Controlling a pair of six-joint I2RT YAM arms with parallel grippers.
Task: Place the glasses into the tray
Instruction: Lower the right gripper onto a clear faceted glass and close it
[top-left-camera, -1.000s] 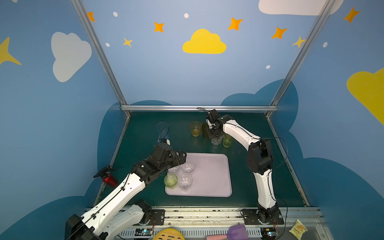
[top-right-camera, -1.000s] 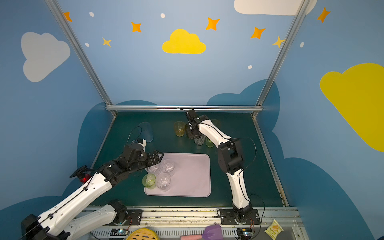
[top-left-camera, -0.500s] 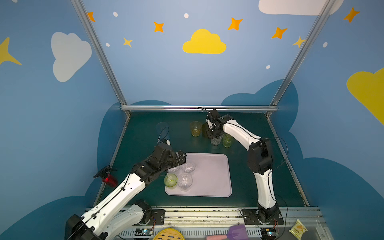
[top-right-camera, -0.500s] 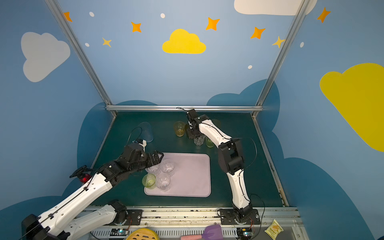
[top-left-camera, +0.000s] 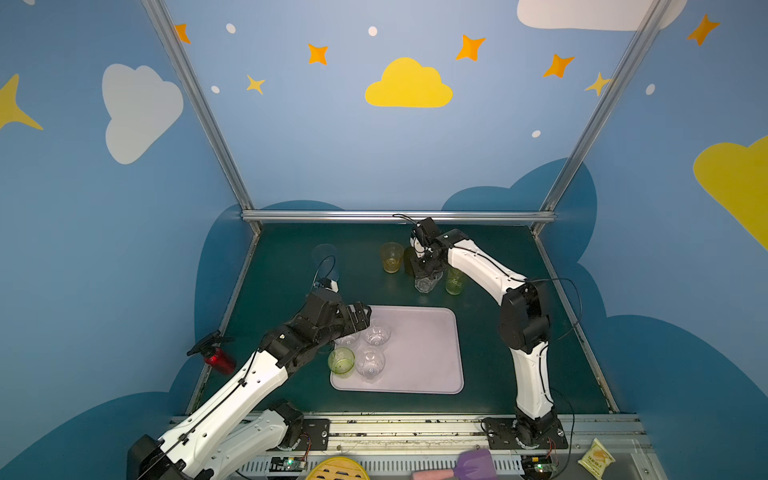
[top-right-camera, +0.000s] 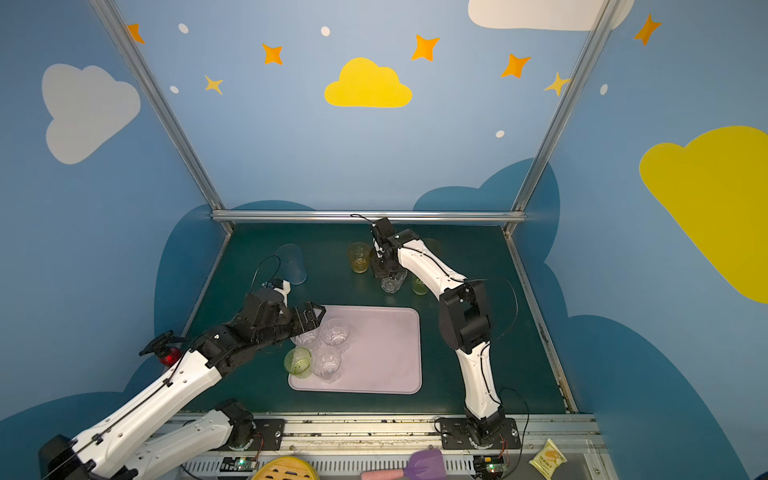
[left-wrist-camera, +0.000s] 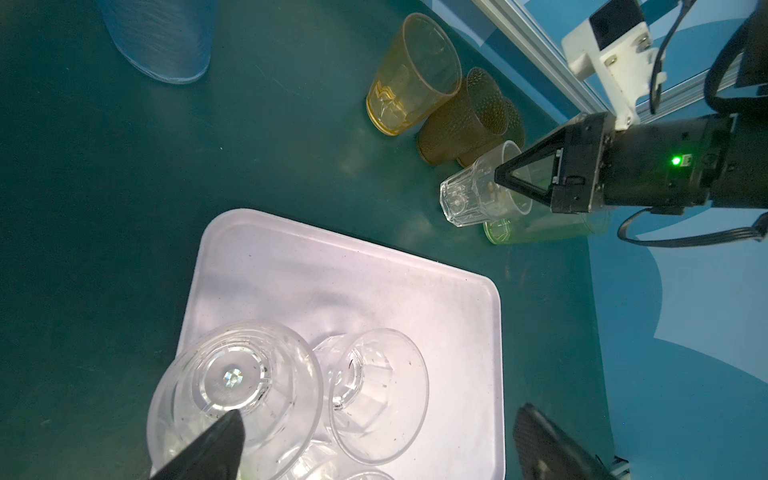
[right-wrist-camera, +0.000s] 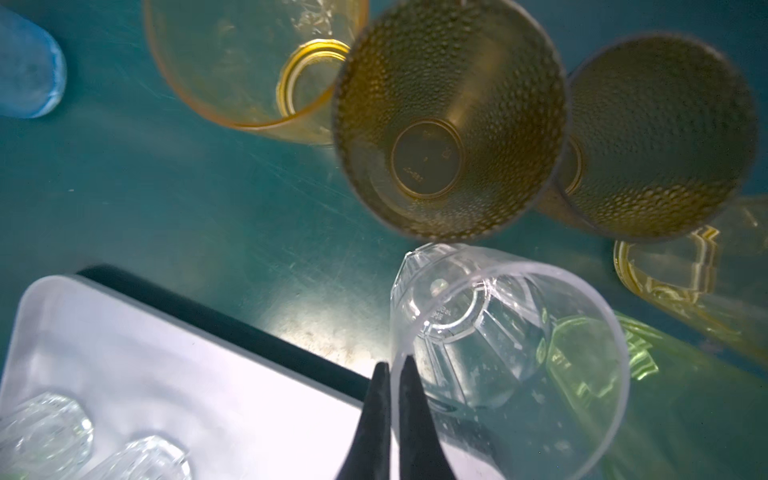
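4 glasses sit in the tray (top-left-camera: 424, 353) (top-right-camera: 386, 353), all in its left half: 3 clear faceted glasses (top-left-camera: 376, 333) (top-right-camera: 335, 332) upright and bunched close, plus a green glass (top-left-camera: 341, 360) (top-right-camera: 297, 360) at the left edge toward the front, just beside them

Over the tray's back-left corner the left gripper (top-left-camera: 357, 318) (top-right-camera: 309, 318) hovers above the clear ones; jaws spread wide, released, gripping nothing. In left wrist view one fingertip (left-wrist-camera: 208, 444) overlaps the nearest clear glass, contact can't tell

At the back of the green table (top-left-camera: 291, 270), behind the tray, the right gripper (top-left-camera: 426, 274) (right-wrist-camera: 392, 370) points down. Fingers clenched on the rim of a tilted clear glass (top-left-camera: 426, 284) (left-wrist-camera: 469, 199) (right-wrist-camera: 498, 340), 1 finger inside the rim, 1 outside (right wrist view). Base points toward the tray, glass is outside it; can't tell if base touches table

Others on table, outside tray: yellow-green tall glass (top-left-camera: 455, 280) (left-wrist-camera: 548, 226) just beside the tilted one, on its right in both top views; 2 brown dotted glasses (left-wrist-camera: 461, 120) (right-wrist-camera: 449, 124) side by side right behind it; short yellow glass (top-left-camera: 391, 257) (left-wrist-camera: 411, 79) next to the brown pair, on the left; pale blue tall glass (top-left-camera: 325, 259) (top-right-camera: 292, 262) well apart at back left. Another yellowish glass (right-wrist-camera: 673, 274) only partly seen in right wrist view, by the brown pair
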